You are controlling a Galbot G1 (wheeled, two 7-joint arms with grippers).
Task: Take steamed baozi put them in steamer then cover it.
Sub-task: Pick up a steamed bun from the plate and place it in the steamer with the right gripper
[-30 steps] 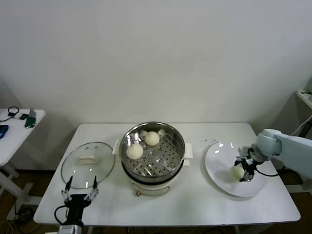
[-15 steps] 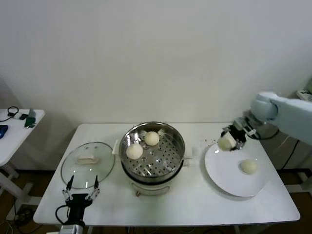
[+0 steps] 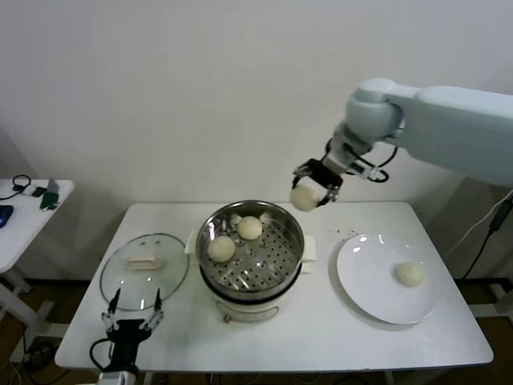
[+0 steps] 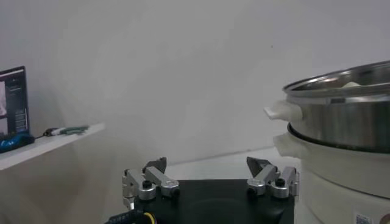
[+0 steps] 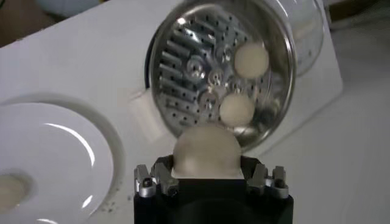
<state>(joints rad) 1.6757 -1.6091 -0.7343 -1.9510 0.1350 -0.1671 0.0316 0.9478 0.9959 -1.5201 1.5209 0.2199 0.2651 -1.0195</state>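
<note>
My right gripper (image 3: 309, 192) hangs in the air above the right rim of the steamer (image 3: 295, 220), shut on a pale baozi (image 3: 304, 198) (image 5: 206, 150). Two more baozi (image 3: 221, 249) (image 3: 250, 228) lie on the perforated tray inside the steel pot (image 5: 277, 42). Another baozi (image 3: 409, 274) rests on the white plate (image 3: 361, 277). The glass lid (image 3: 144, 269) lies flat on the table left of the steamer. My left gripper (image 3: 131, 312) (image 4: 210, 172) is parked low at the front left edge, open and empty.
A small side table (image 3: 20, 220) with gadgets stands at far left. The white wall is close behind the table. The steamer's white side handle (image 4: 281, 111) juts toward the left gripper.
The right gripper lifted a baozi off the plate and carried it up and left to above the steamer's right rim. The left arm stayed still.
</note>
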